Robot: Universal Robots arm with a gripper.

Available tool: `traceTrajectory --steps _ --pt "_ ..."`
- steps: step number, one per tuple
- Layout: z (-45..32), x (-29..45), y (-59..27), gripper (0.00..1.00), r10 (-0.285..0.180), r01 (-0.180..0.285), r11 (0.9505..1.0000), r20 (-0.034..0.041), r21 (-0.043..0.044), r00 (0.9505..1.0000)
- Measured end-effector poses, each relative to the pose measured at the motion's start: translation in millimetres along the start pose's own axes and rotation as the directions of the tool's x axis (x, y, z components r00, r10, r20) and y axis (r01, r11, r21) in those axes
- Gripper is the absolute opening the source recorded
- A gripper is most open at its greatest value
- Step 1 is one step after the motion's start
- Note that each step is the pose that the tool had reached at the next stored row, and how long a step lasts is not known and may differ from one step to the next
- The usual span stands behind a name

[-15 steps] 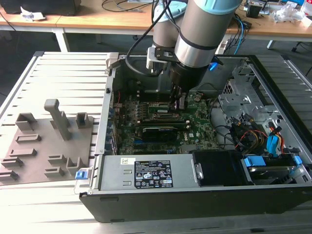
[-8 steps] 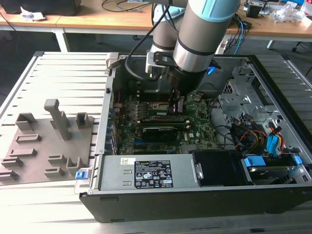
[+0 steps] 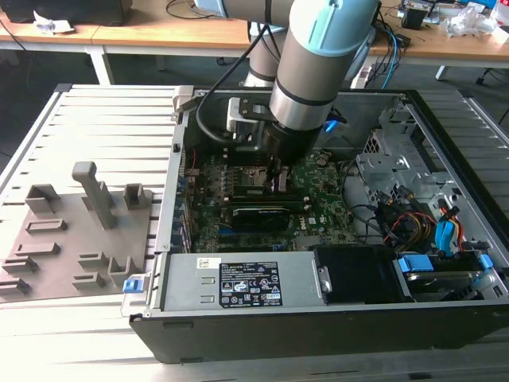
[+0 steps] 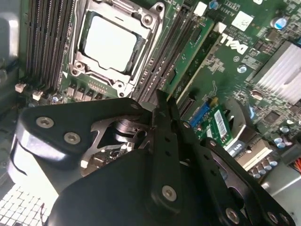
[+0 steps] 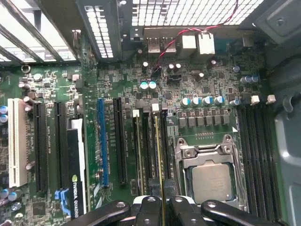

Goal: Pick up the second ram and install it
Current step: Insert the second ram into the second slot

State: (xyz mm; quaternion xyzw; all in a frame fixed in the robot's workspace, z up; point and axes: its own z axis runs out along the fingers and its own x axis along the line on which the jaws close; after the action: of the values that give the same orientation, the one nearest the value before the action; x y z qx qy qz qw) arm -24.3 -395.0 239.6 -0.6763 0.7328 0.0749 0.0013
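Fixture: a flat grey plastic plate with upright blocks (image 3: 75,231) lies on a ribbed metal table (image 3: 111,119), far to the exterior view's left of the jaws.
Gripper: the black gripper (image 5: 159,207) is down inside the open black computer case (image 3: 334,318).
Jaws: closed on the second ram.
Second ram: this thin green stick (image 5: 157,155) stands on edge between the jaws, in a slot beside the silver square CPU socket (image 5: 209,181).
Room: wooden desks (image 3: 159,32) stand behind.

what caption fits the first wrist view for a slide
Gripper holding a RAM stick edge-on over the memory slots beside the CPU socket.
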Motion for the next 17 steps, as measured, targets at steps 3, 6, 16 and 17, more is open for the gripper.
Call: traceTrajectory --steps 3,6,16,17 --pt "3.2 0.4 1.6 0.14 -0.001 0.001 1.0 0.0062 -0.0004 1.0" --pt "5.8 0.7 1.3 0.14 -0.001 0.001 1.0 0.0062 -0.0005 1.0" --pt "11.7 0.6 1.1 0.14 -0.016 0.016 0.9999 0.0048 -0.002 0.9999" --pt "11.6 0.6 1.2 0.14 -0.019 0.019 0.9998 0.0042 -0.0023 0.9998"
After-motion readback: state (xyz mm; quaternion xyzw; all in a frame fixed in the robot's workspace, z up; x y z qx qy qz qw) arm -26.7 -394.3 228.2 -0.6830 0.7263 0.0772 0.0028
